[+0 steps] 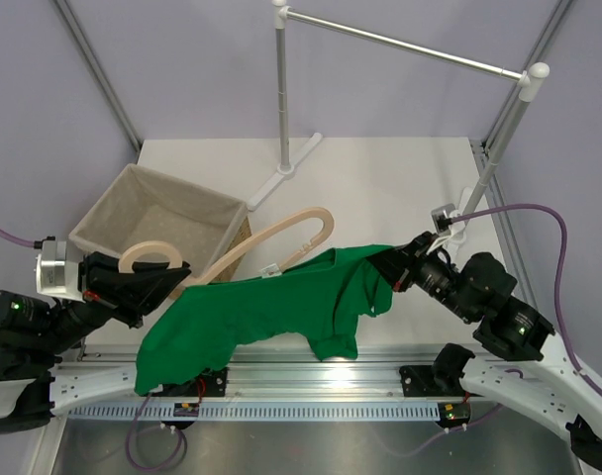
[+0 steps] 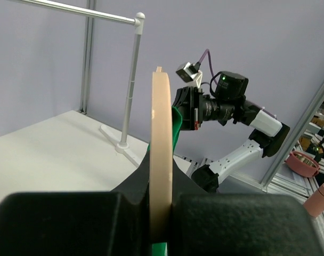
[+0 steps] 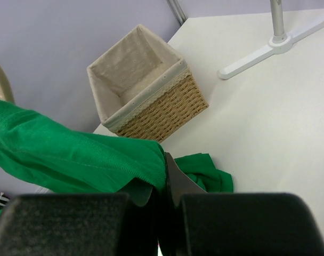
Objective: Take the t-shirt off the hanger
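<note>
T-shirt, bright green, hangs stretched between the two arms above the near edge of the table, bunched and wrinkled. Its left end droops over the metal base rail at the front, and a sleeve hangs down near the middle. Right gripper is clamped on the shirt's right end; the right wrist view shows a fold of green cloth pinched between the closed black fingers, with more cloth hanging in the air. Left gripper is closed on the hanger; the left wrist view shows the pale wood standing edge-on, squeezed between the two pads. Seen from above, the hanger's hook loop sits over the left wrist. One curved shoulder rises clear of the cloth toward the far side, then bends back down to the shirt's upper edge. Cannot tell how much of the hanger lies inside the shirt. Wicker basket with a pale liner sits at the far left, just behind the hanger. Clothes rail stands on its post at the back, well apart from both grippers.
</note>
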Controlling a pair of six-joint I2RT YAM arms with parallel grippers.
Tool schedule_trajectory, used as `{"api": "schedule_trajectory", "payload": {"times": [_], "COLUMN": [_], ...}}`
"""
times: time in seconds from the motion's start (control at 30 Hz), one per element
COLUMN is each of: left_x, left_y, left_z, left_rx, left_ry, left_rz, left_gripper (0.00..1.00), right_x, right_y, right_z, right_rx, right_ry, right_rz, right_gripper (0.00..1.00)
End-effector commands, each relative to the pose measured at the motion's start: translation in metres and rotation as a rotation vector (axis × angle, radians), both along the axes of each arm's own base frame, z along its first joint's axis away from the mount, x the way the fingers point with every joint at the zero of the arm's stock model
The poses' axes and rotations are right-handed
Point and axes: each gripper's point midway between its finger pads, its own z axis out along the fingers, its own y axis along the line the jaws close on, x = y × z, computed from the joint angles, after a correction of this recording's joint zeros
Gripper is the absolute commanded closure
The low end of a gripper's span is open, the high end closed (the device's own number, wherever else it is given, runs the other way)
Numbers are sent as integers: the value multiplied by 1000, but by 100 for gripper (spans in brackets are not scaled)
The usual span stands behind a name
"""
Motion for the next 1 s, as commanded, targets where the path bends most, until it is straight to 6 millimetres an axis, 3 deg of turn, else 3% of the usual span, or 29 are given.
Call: {"api": "schedule_trajectory", "payload": {"times": [0.0, 0.2, 0.5, 0.7, 0.8, 0.83, 0.9, 0.97], "left_x": [2, -2, -15, -20, -20, -24, -29, -32], "left_y": [11, 17, -10, -43, -51, -45, -42, -44], "left_z": [45, 76, 115, 127, 129, 137, 143, 150], "left_rx": [-177, -339, -460, -469, -507, -560, -609, -618], "left_ry": [-47, -105, -242, -359, -388, -412, -438, -464], "left_rz": [25, 19, -67, -105, -106, -110, -132, -139], "left_gripper": [100, 100, 100, 100, 100, 100, 100, 100], "right_x": [9, 33, 61, 89, 107, 110, 115, 110], "right_y": [15, 27, 38, 17, 1, -2, -5, 6], "right_z": [-8, -44, -55, -44, -37, -34, -42, -55], "right_rx": [12, -67, -131, -167, -208, -219, -240, -243], "right_ry": [28, 84, 91, 62, 40, 36, 59, 94], "right_rz": [13, -52, -125, -320, -457, -484, -521, -465], "right_gripper": [100, 100, 100, 100, 100, 100, 100, 100]}}
